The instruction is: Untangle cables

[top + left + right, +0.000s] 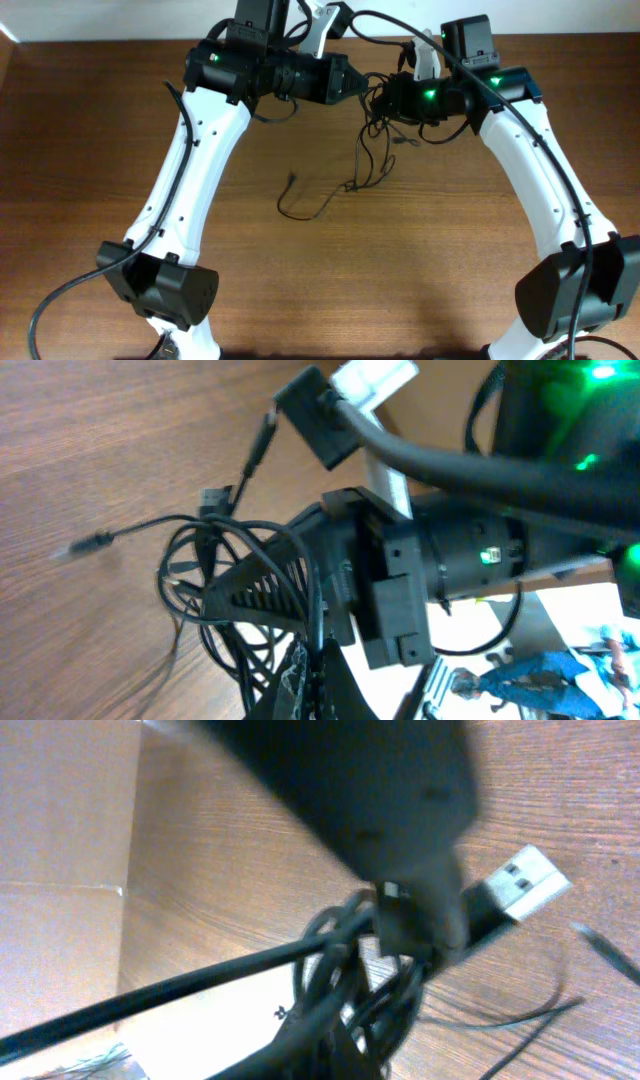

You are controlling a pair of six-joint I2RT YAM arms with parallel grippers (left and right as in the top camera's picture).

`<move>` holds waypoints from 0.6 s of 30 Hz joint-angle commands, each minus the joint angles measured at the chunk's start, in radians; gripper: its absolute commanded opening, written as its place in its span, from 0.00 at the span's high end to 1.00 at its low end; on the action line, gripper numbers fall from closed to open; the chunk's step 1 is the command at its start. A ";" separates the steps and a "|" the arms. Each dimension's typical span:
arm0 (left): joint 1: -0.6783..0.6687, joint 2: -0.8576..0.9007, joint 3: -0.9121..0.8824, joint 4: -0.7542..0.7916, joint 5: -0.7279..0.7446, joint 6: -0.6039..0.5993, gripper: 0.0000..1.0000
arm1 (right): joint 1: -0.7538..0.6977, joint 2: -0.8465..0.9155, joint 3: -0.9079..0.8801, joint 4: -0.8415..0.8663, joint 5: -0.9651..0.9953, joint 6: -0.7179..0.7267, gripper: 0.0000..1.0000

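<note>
Two arms met over the far middle of the table (400,260) in the overhead view, the left fingers (358,82) and right fingers (383,97) nearly tip to tip, with the cables (378,112) bunched between them above the wood. Thin strands trailed down from the bunch to the tabletop, and one loose strand (300,212) lay curled just to the left. On the left wrist camera I saw the cables (232,650) as tangled loops around the ribbed right fingers (265,590). My left fingers (305,685) sat pressed together at the bottom edge with a strand running down to their tips, though I could not tell whether it was pinched. A small plug (90,543) stuck out to the left, blurred. On the right wrist camera the left fingers (415,910) were a dark blur at the cables (350,980), a silvery USB plug (515,885) jutting out beside them.
</note>
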 commanded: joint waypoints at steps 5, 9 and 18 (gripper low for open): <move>0.008 -0.035 0.017 -0.010 -0.549 -0.008 0.99 | -0.083 -0.135 0.008 -0.027 0.031 -0.005 0.96; 0.008 -0.035 0.017 -0.051 -0.797 -0.008 0.85 | -0.216 -0.288 0.008 -0.128 0.012 -0.062 0.96; 0.007 -0.035 0.017 -0.056 -0.540 0.057 0.43 | -0.277 -0.369 0.008 -0.270 -0.038 -0.160 0.96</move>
